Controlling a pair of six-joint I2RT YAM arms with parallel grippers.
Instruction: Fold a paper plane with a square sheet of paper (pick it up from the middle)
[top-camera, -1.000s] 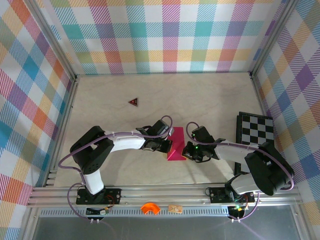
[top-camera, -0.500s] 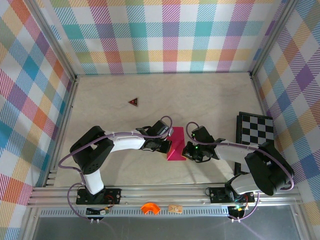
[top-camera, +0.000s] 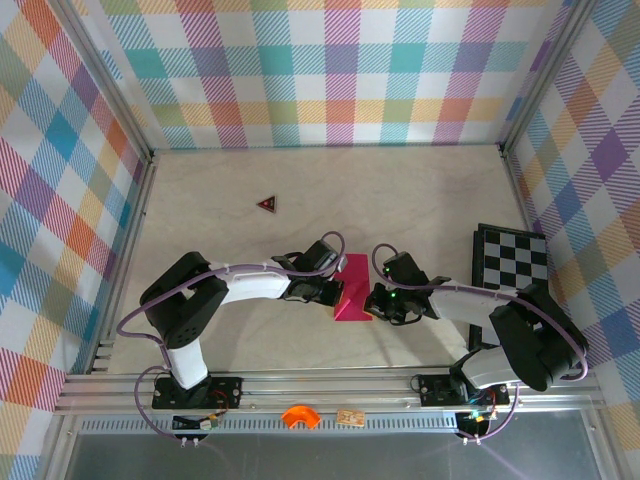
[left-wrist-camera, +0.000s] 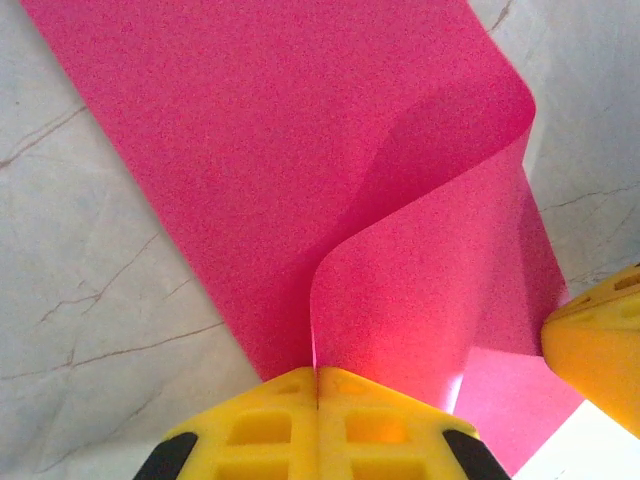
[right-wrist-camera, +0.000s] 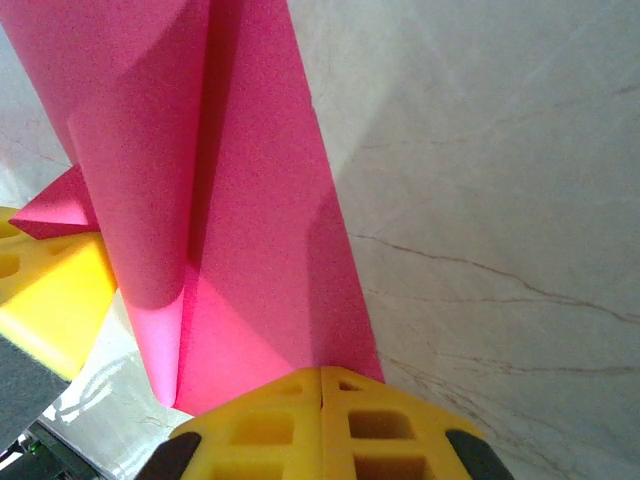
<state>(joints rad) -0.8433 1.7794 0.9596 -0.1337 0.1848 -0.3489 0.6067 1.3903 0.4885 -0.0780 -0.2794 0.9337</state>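
Pale marbled table (top-camera: 420, 190) w/ small dark red triangle (top-camera: 267, 204) mid-left, b/w checkerboard (top-camera: 510, 258) at right edge, pink square sheet of paper (top-camera: 352, 290) partly flat, front centre

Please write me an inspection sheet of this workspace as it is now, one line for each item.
Surface: pale marbled tabletop, flat.
Job's things: magenta-pink paper sheet, partly folded, one flap curling up.
Clutter: black-and-white checkerboard at right; small dark red triangle behind.
Grippers: left gripper and right gripper both shut on the sheet.
Cables: lilac cables along both arms, looping loosely.
Surroundings: pastel plaid walls.
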